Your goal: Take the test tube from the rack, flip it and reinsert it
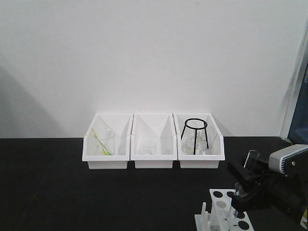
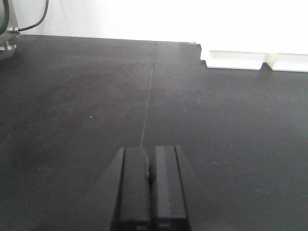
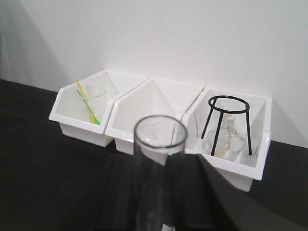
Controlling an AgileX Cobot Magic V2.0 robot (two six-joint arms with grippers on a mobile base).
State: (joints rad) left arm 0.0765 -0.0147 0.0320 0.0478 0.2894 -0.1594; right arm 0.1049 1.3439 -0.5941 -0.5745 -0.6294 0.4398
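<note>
Above rack [image 1: 224, 211] | right claw [image 1: 243, 185] grips test tube [image 1: 251, 159] upright

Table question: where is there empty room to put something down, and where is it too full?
Bare black table lies wide open in front of the three white bins and off to the left. It is crowded bottom right, where the right gripper holds a test tube beside the rack. The left gripper sits shut over bare table.

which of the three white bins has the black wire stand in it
The right-hand bin, nearest the right gripper; the black tripod stand sits inside it.
</note>
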